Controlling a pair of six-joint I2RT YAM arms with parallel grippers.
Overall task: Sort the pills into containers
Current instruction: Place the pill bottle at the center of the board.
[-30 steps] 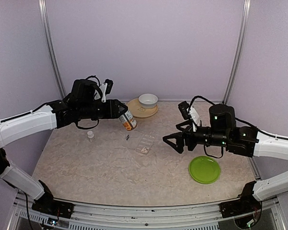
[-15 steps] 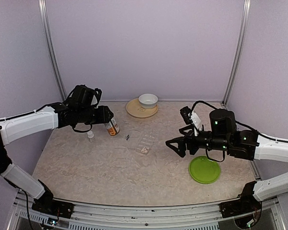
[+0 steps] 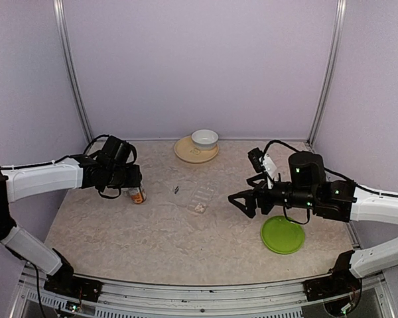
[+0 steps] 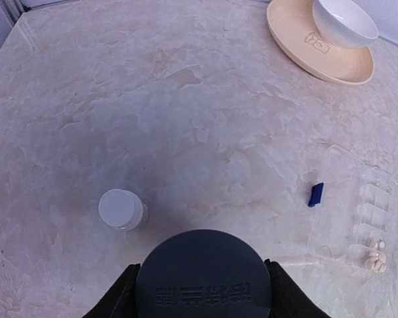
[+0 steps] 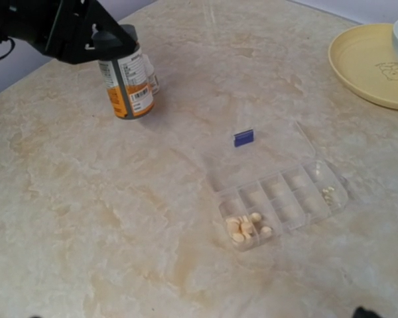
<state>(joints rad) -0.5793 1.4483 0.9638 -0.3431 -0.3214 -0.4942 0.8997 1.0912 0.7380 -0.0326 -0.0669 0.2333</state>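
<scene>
Left of pill box [image 3: 200,197], left gripper [image 3: 134,187] is clamping bottle [image 5: 125,86] upright, likely for set-down; right gripper [image 3: 242,202] is hanging open.

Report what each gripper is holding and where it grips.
The left gripper holds the bottle by its dark top end, one finger on each side. The right gripper is open and holds nothing.
</scene>
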